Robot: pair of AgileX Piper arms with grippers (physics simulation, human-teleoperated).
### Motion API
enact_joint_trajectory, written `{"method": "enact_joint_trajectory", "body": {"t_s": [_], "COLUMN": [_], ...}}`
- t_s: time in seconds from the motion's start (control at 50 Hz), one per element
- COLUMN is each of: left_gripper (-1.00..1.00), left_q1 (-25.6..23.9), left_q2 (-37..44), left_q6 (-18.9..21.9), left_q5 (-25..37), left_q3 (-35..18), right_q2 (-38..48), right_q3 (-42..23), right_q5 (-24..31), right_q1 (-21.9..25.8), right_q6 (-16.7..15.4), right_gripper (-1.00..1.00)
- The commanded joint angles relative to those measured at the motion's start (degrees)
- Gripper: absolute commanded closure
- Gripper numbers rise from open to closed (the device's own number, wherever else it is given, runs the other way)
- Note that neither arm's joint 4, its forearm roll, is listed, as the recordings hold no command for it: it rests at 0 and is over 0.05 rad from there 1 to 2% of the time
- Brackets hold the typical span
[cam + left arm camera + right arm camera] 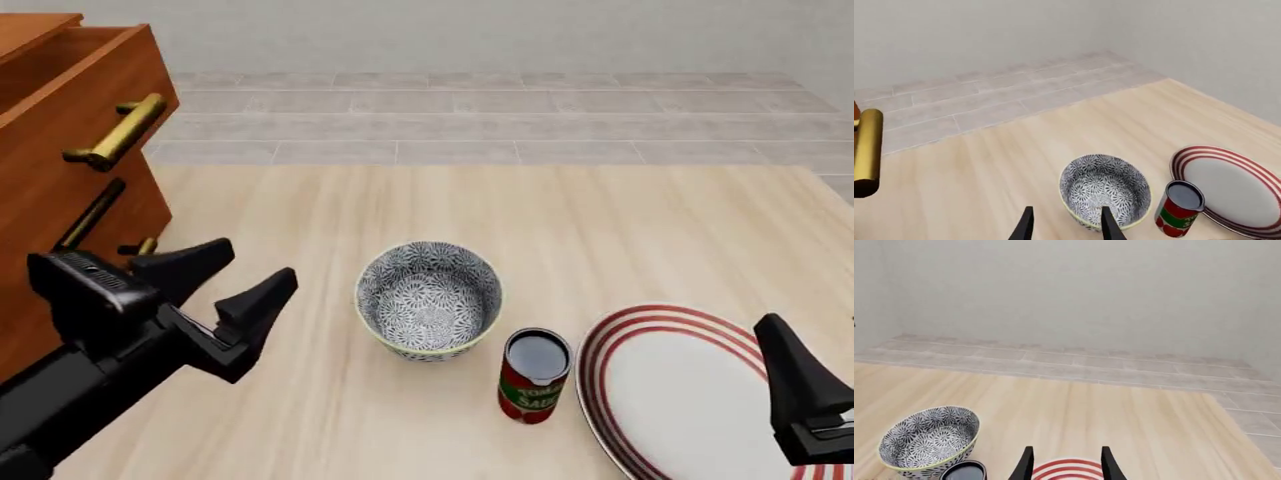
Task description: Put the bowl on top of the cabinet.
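The bowl [429, 300], grey-and-white floral with a pale rim, stands upright on the table near its middle; it also shows in the left wrist view [1105, 187] and the right wrist view [929, 440]. The reddish-brown cabinet [67, 130] fills the far left, with one drawer slightly out and a brass handle [867, 150]. My left gripper [262, 258] hovers open between cabinet and bowl, a short way left of the bowl, holding nothing. Its fingers [1026, 225] point toward the bowl's near side. My right gripper [801, 340] is open and empty over the plate at the lower right.
A red-labelled can [535, 375] stands just right of the bowl toward the front, close to it. A flat white plate with red rings [681, 390] lies right of the can. Beyond the table's far edge is grey tiled floor [481, 110] and a pale wall.
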Motion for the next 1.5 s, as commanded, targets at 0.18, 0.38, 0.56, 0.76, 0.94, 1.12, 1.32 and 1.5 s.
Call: {"method": "enact_joint_trajectory", "body": {"t_s": [0.18,0.38,0.56,0.76,0.94,1.12,1.32,1.5], "left_gripper": [-1.0,-1.0,-1.0,-1.0,-1.0,-1.0,-1.0,-1.0], "left_q1": [-1.89,-0.86,0.09,1.75,-0.14,-1.53,-2.53,-2.66], "left_q2": [6.47,8.84,10.68,14.77,17.74,20.58,23.39,26.08], "left_q6": [-1.38,-4.81,-3.97,-4.61,-7.55,-11.04,-13.96,-15.7], "left_q5": [7.76,11.8,13.7,15.11,15.84,15.79,14.24,11.95], "left_q3": [-9.01,-12.18,-13.71,-15.87,-17.74,-18.93,-19.16,-18.49], "right_q2": [0.0,0.0,0.0,0.0,0.0,0.0,0.0,0.0], "right_q3": [-0.12,-0.07,-0.1,-0.07,-0.06,-0.05,-0.08,-0.04], "right_q5": [0.15,0.2,0.21,0.19,0.31,0.37,0.42,0.49], "right_q1": [-0.15,-0.22,-0.14,-0.25,-0.35,-0.27,-0.38,-0.39], "right_q6": [-0.04,-0.09,-0.09,-0.36,-0.4,-0.33,-0.51,-0.58], "right_gripper": [-1.0,-1.0,-1.0,-1.0,-1.0,-1.0,-1.0,-1.0]}}
